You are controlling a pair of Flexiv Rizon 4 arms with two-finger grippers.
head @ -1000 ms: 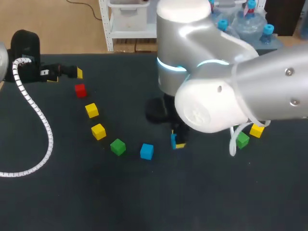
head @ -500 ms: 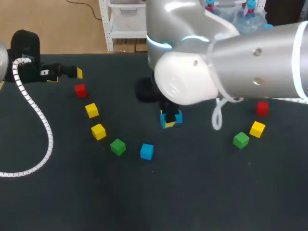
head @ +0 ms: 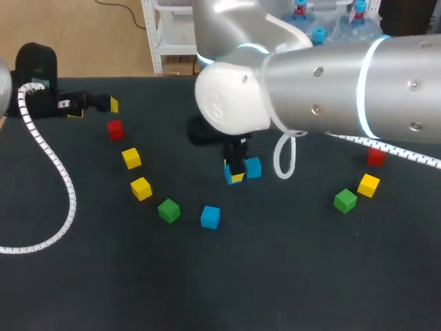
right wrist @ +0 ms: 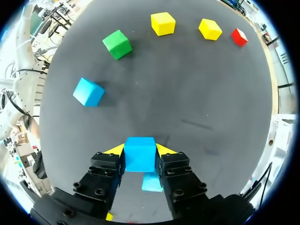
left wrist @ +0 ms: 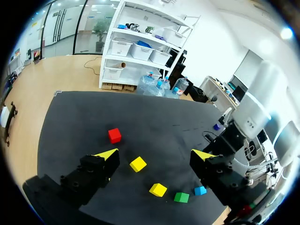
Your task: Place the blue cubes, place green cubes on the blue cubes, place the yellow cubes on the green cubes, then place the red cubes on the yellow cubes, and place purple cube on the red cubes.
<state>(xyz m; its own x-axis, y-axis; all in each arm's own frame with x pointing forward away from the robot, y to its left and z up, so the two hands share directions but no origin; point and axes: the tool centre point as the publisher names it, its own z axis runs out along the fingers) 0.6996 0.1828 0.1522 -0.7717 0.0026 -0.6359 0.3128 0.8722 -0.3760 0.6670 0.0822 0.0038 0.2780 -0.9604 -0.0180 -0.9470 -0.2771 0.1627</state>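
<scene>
Right claw: mine, clenched on a blue cube, near the middle of the dark surface.
Ahead of it: second blue cube, then green cube, yellow cubes, red cube, set apart along an arc.
Left claw: released, nothing between its fingers, at the surface's far left.

The right gripper grips a blue cube between its two yellow tips. Ahead of it on the dark table lie a second blue cube, a green cube, a yellow cube, another yellow cube and a red cube, each apart from the others.
</scene>
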